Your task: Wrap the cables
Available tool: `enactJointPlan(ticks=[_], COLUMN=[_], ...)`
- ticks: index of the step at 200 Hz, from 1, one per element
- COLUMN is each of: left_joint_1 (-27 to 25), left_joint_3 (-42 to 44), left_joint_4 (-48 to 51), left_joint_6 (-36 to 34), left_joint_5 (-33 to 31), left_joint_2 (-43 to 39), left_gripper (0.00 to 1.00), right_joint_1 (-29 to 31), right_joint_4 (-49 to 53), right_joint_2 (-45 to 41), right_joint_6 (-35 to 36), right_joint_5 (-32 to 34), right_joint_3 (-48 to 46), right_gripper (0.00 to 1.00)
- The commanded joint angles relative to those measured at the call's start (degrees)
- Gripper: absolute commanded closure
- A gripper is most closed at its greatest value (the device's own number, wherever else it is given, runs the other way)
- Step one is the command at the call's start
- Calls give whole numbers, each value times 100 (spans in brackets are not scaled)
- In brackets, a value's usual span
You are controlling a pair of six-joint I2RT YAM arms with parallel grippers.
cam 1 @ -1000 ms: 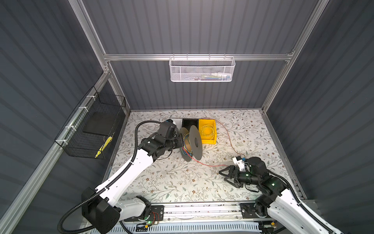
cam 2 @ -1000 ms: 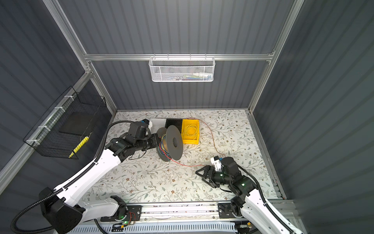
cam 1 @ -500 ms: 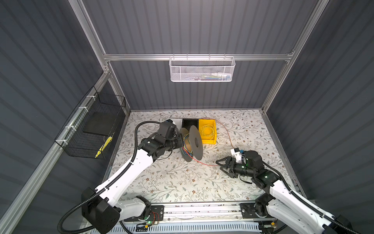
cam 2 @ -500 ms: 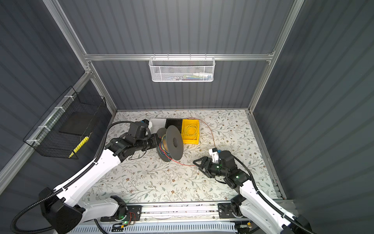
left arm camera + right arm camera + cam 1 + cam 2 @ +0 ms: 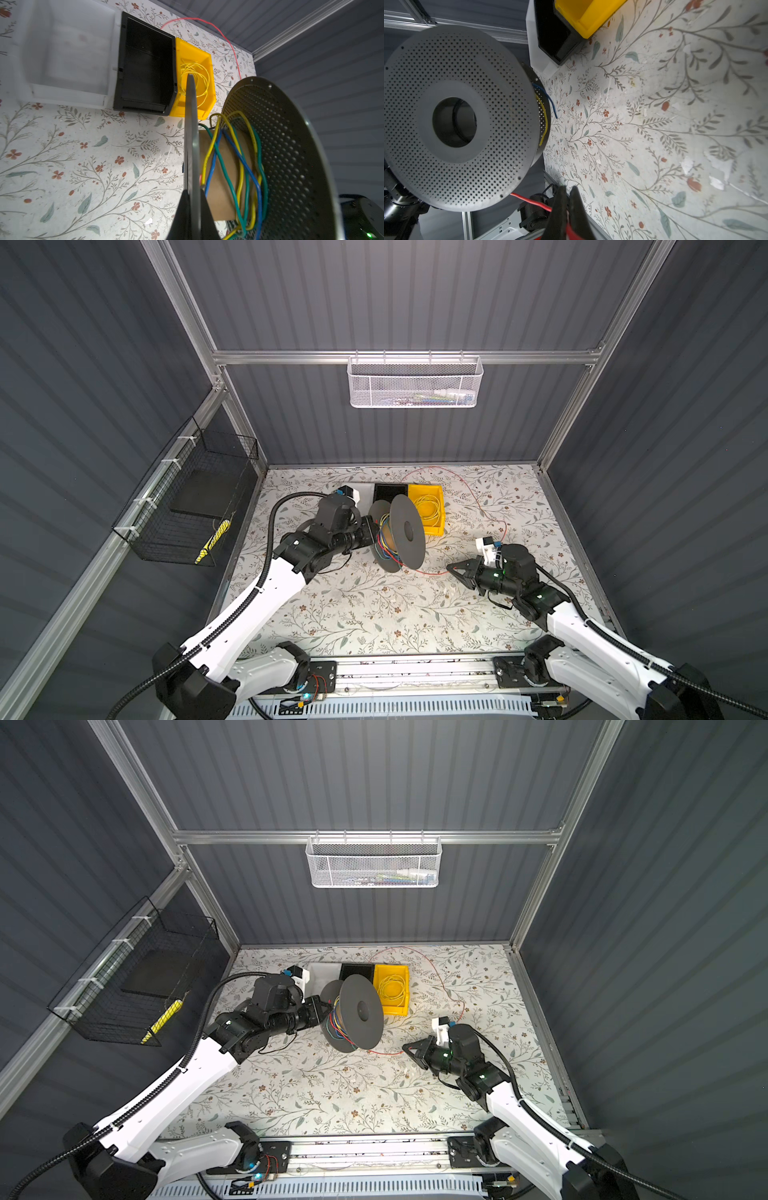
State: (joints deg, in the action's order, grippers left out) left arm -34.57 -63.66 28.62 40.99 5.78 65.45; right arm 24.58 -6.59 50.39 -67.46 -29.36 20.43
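- Since a second ago, the right gripper (image 5: 451,569) has slid closer to the spool (image 5: 405,537). Its jaws, spread then, are now pressed together on the red cable (image 5: 529,200).
- The left gripper (image 5: 192,194) has shifted a little too, but pinches the rim of the spool's near flange as before, holding the spool on edge.
- A short run of red cable stretches from the right jaws straight ahead to the spool's lower rim. The rest trails behind those jaws in a loose loop over the floral mat (image 5: 374,605), ending behind the yellow bin (image 5: 440,512).
- Just beyond the left jaws, blue, green and yellow cables (image 5: 228,166) lie in slack turns round the cardboard core (image 5: 220,199).
- The red cable looks light, string-thin and springy, with a slick coat. It probably slides through a weak pinch and springs off the core when slack.
- Holding it close ahead of the spool, as now, seems best: a short taut run should lay each turn between the flanges.
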Motion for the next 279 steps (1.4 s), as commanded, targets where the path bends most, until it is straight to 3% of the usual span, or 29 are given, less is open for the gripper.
enactJointPlan(ticks=[1,33,60,107,152,180,221,256,279], left_joint_1=[53,99,99,54,-654,-858,-1032,-1095,-1139], left_joint_3=[-118,-378,-902,-917,-1252,-1385,-1682,-2051,-2111], left_joint_4=[-869,-680,290,1222,2436,2623,3093,3213,3420], left_joint_6=[-78,-486,-1185,-1984,-3038,-3376,-3713,-3746,-3789], left_joint_5=[816,1816,2567,3808,2950,2850,2577,2556,2471], left_joint_2=[-332,-481,-333,-106,488,889,1239,1310,1385], left_gripper=[100,100,100,100,100,100,100,100,100], right_joint_1=[-380,-876,-1046,-1157,-1157,-1148,-1157,-1157,-1156], right_joint_4=[104,-137,329,966,1298,1086,-14,-1814,-2169], right_joint_2=[-9,392,757,1077,1144,1040,941,1326,1642], right_joint_6=[134,404,1052,1742,2012,2029,1448,276,119], right_joint_5=[117,-335,-499,-765,-1134,-1470,-1842,-2101,-2153], right_joint_3=[-237,-195,471,1574,2227,2336,2135,1794,1763], right_gripper=[100,100,100,100,100,88,69,68,71])
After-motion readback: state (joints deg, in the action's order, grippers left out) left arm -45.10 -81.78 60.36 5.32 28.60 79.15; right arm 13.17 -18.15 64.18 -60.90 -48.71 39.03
